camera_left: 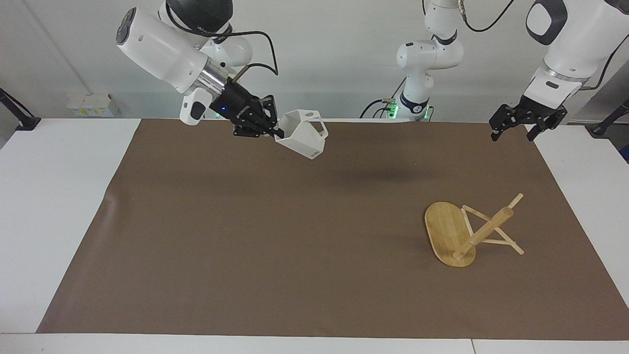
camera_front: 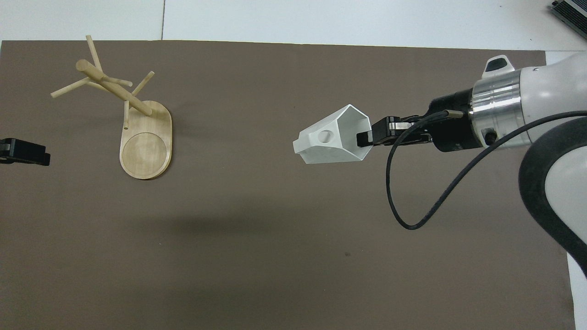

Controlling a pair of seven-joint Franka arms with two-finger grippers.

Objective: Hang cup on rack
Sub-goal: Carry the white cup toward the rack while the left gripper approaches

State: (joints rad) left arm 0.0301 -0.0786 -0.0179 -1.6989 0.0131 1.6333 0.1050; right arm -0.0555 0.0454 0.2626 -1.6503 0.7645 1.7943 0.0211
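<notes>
While aloft, cup [camera_left: 303, 133] over brown mat [camera_left: 245, 236]

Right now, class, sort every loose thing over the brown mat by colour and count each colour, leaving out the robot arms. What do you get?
White: 1, the cup, held up in the right pincer.
Light wood: 1, the rack, standing on the mat toward the left arm's end.
Total: 2

White arms [camera_left: 162, 46], blk grippers [camera_left: 275, 132], silver wrist rings, blk cables
</notes>
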